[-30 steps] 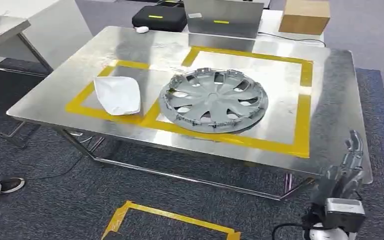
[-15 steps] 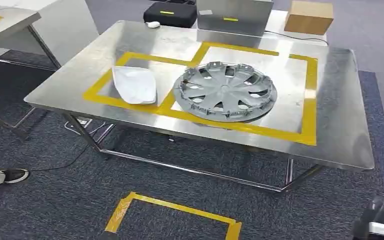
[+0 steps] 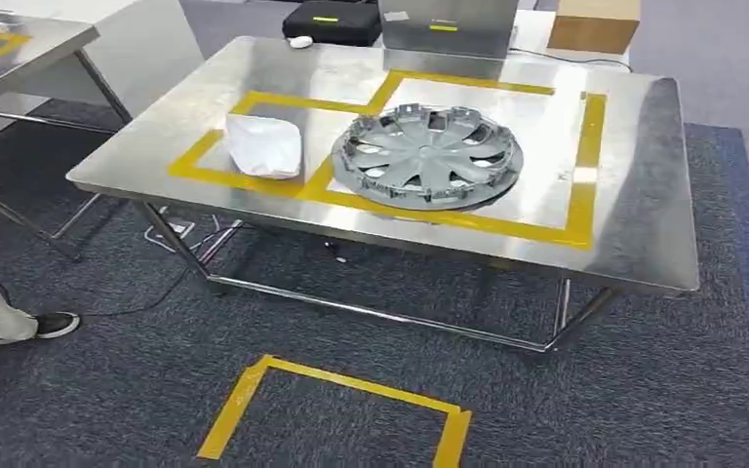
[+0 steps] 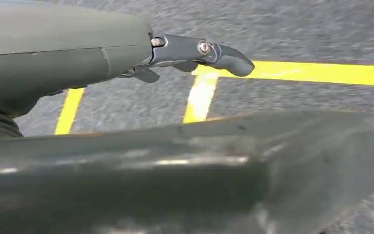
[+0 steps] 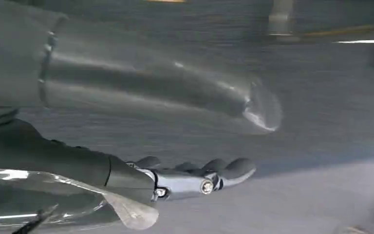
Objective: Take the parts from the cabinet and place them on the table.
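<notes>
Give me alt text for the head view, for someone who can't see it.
A grey wheel cover and a white part lie on a steel table inside yellow taped boxes, over dark carpet with another taped outline.

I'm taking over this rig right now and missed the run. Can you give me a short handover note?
Left hand: holds nothing, fingers extended over carpet and yellow floor tape.
Right hand: holds nothing, fingers extended side by side; the view is blurred.
On the steel table: grey plastic wheel cover lies in the larger yellow-taped square, white crumpled bag-like part in the smaller one beside it.
Done: those two parts placed.
Left: the cabinet is out of view, so check it for remaining parts.
</notes>
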You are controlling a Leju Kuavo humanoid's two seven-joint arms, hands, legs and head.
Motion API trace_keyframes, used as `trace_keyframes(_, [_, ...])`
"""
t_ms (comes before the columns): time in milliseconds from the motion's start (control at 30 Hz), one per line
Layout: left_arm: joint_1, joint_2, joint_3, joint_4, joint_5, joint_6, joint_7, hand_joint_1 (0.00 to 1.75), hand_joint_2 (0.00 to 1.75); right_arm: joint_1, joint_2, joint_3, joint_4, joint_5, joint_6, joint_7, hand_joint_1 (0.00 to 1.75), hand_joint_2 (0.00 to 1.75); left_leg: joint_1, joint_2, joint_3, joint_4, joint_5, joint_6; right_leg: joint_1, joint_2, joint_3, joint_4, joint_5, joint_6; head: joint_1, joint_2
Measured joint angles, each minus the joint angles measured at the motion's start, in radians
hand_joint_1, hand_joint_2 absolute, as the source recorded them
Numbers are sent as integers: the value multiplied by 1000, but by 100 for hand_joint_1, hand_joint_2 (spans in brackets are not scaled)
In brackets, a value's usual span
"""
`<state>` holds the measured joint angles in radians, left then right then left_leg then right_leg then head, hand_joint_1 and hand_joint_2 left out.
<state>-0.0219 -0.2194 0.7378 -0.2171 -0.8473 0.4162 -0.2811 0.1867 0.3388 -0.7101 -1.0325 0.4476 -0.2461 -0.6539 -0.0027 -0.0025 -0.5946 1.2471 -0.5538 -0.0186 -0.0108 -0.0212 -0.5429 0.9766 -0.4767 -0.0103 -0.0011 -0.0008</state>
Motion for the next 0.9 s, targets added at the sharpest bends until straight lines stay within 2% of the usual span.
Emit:
trace_keyframes(33, [0,-1,4,0,0,0,0,0,0,-14,3,-33,39,11,0,-3,0,0,0,0,63,-93,30,5,1,0,-17,9,6,2,0,0])
trace_keyframes(67, [-2,-1,8,0,0,0,0,0,0,-24,5,-54,67,16,-1,-3,0,0,-1,-1,126,-188,32,14,0,1,-27,16,12,4,0,0])
trace_keyframes(100, [-3,-1,13,0,0,0,0,0,0,-33,8,-75,92,19,-2,-5,0,0,-6,-1,173,-269,10,22,5,2,-37,24,17,10,0,0])
trace_keyframes(133, [-5,-1,15,0,0,0,0,0,0,-37,8,-90,116,24,-2,-5,0,0,-6,-1,180,-290,1,26,5,1,-43,24,25,15,2,0])
trace_keyframes(167, [-5,-2,16,0,0,0,0,0,0,-43,8,-103,133,30,-1,-6,0,0,-9,-1,169,-289,4,29,3,0,-46,23,35,21,0,0])
trace_keyframes(233, [-2,-2,18,0,-2,-5,0,0,0,-50,8,-132,162,66,0,9,0,0,-8,0,156,-294,26,43,2,0,-51,18,54,37,0,0])
trace_keyframes(267, [-3,-3,19,0,-3,-9,0,0,0,-57,8,-151,181,97,2,19,0,0,-3,8,143,-298,41,50,0,8,-58,31,24,41,0,0])
trace_keyframes(300, [-5,-2,21,0,-5,-13,1,0,0,-64,8,-170,199,124,5,26,0,0,-3,8,127,-297,52,60,-1,12,-74,67,-39,47,4,0])
trace_keyframes(333, [-5,-2,23,0,-8,-17,1,0,0,-72,8,-190,217,150,12,30,0,0,-3,8,113,-297,63,63,-2,15,-99,129,-103,50,8,0])
trace_keyframes(367, [-4,-2,24,0,-12,-19,1,0,0,-81,7,-214,239,177,17,33,0,0,-3,8,97,-295,76,63,-2,17,-114,204,-157,55,6,0])
trace_keyframes(400, [-4,-2,26,0,-14,-19,1,0,0,-88,6,-237,264,203,22,37,0,0,-4,10,78,-293,89,62,-2,18,-128,276,-185,58,8,0])
trace_keyframes(433, [-5,-2,27,0,-16,-19,1,0,0,-99,4,-256,286,225,26,42,0,0,-4,13,59,-290,102,61,-3,17,-130,326,-180,61,7,0])
trace_keyframes(467, [-5,-2,32,0,-21,-19,1,0,0,-105,2,-276,307,238,31,44,0,0,-4,14,37,-284,115,58,-4,17,-110,332,-138,62,9,0])
trace_keyframes(500, [-5,-2,34,0,-21,-19,1,0,0,-110,0,-288,319,248,31,45,0,0,-3,14,19,-278,125,55,-6,17,-78,306,-93,64,7,0])
trace_keyframes(533, [-5,-3,35,0,-22,-19,1,0,0,-117,0,-297,333,261,31,48,0,0,-2,15,0,-271,135,50,-9,17,-25,245,-55,65,8,0])
trace_keyframes(567, [-7,-3,37,0,-25,-19,1,0,0,-126,-6,-313,355,286,28,54,0,0,-1,14,-18,-262,142,44,-12,18,50,147,-51,65,8,0])
trace_keyframes(600, [-8,-2,39,0,-30,-19,2,0,0,-137,-7,-321,376,309,26,63,0,0,-5,12,-27,-251,147,36,-13,20,137,37,-95,65,9,0])
trace_keyframes(633, [-8,-2,39,0,-36,-19,3,0,0,-146,-13,-331,399,336,23,75,0,0,-6,12,-34,-239,152,30,-9,25,166,-34,-127,51,8,0])
trace_keyframes(667, [-10,-2,40,0,-42,-18,3,0,0,-152,-17,-342,425,357,20,87,0,0,-5,13,-34,-240,161,24,-8,23,148,-21,-128,40,5,0])
trace_keyframes(700, [-11,-1,41,0,-43,-18,3,0,0,-157,-23,-351,448,369,16,95,0,0,-3,13,-35,-243,168,18,-3,21,145,-18,-127,33,5,0])
trace_keyframes(733, [-10,-1,42,0,-46,-18,3,0,0,-163,-30,-364,480,385,10,118,0,0,0,13,-36,-244,176,10,-2,18,141,-18,-120,21,9,0])
trace_keyframes(767, [-8,-1,42,0,-52,-18,3,0,0,-166,-35,-375,508,401,6,137,0,0,5,11,-41,-235,161,4,-5,12,134,-19,-108,11,8,0])
trace_keyframes(800, [-5,-1,43,0,-54,-18,3,0,0,-169,-41,-382,530,417,-1,156,0,0,7,10,-51,-206,109,-1,-5,8,127,-18,-100,3,7,0])
trace_keyframes(833, [-5,-1,43,0,-58,-18,6,0,0,-172,-45,-386,550,435,-9,175,0,0,7,10,-65,-141,45,-6,-4,6,118,-18,-92,0,3,0])
trace_keyframes(867, [-5,0,43,0,-64,-18,10,0,0,-175,-50,-387,572,458,-17,202,0,0,7,10,-85,-62,-6,-9,-3,6,108,-17,-84,-2,1,0])
trace_keyframes(900, [-5,1,43,0,-68,-18,15,0,0,-178,-57,-387,594,486,-24,233,0,0,7,10,-103,20,-44,-11,0,4,97,-17,-77,-3,1,0])
